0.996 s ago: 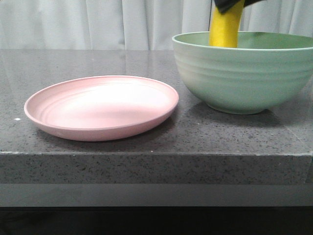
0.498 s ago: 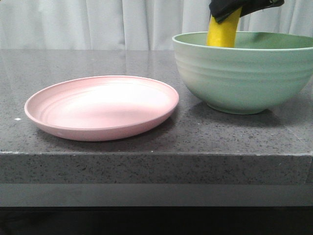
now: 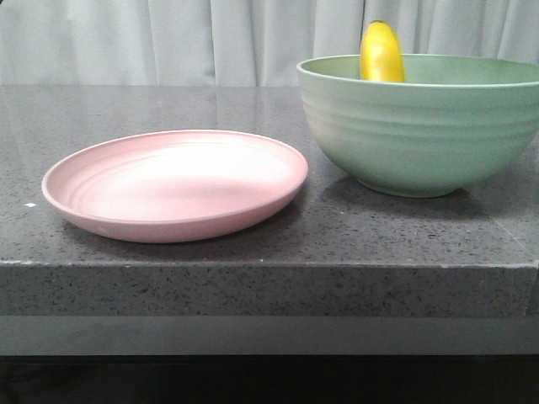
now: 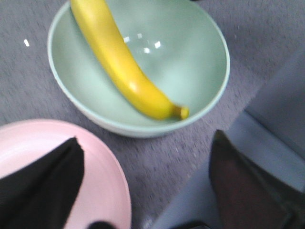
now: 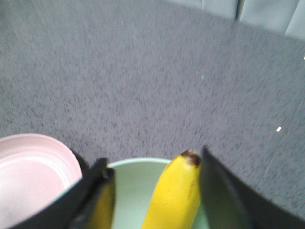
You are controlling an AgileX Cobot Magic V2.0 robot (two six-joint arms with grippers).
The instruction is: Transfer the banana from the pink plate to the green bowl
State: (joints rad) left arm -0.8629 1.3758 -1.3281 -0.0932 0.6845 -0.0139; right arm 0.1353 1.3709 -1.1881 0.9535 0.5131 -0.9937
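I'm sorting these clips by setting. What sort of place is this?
Probably a staged tabletop test setup, not a lived-in kitchen: a dark speckled stone counter backed by a plain pale curtain, holding only a pink plate and a green bowl with a banana in it.

The bright yellow banana leans inside the ridged mint-green bowl, one end poking above its far rim near 11 o'clock. The shallow pale pink plate with faint concentric ridges sits just beside the bowl at its 9 o'clock.
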